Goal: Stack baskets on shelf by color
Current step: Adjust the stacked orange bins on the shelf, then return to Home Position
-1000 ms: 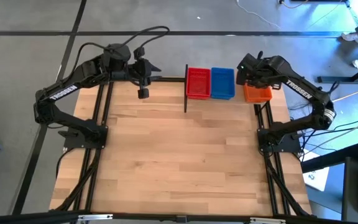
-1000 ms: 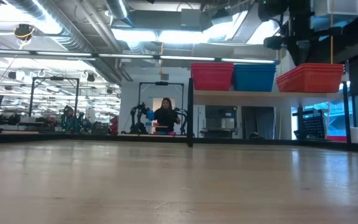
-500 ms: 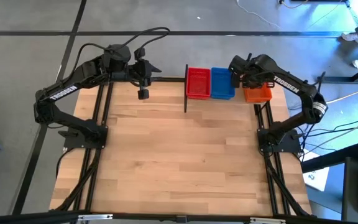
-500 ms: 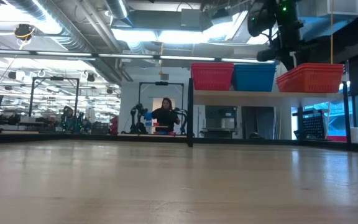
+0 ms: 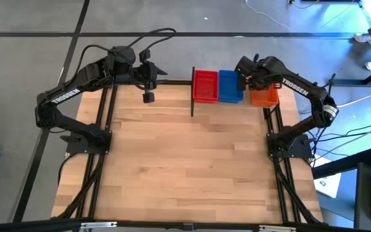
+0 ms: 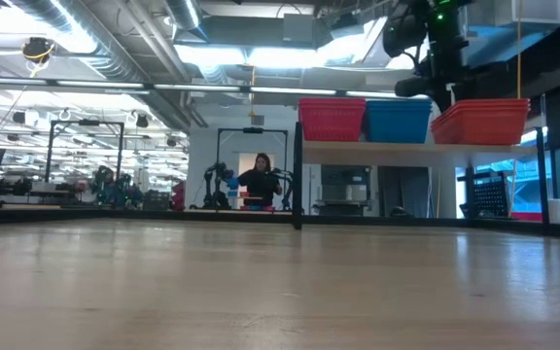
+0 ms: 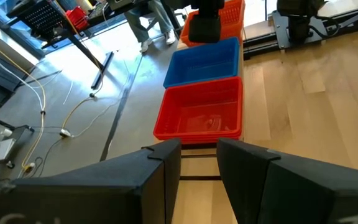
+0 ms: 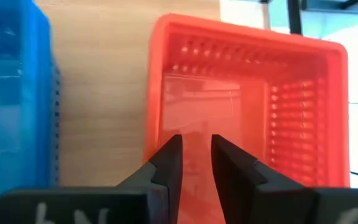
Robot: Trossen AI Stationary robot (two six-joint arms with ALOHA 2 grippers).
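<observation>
Sitting on the shelf (image 6: 406,146) are three baskets: one red (image 5: 205,86), one blue (image 5: 230,86), one orange (image 5: 265,96) near the right end effector (image 5: 255,82).

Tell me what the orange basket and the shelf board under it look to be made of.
The orange basket looks like moulded plastic, slightly glossy: rows of small slots pierce its walls and light shines through them. The shelf board looks like pale wood with a matte finish and faint grain running along it.
</observation>
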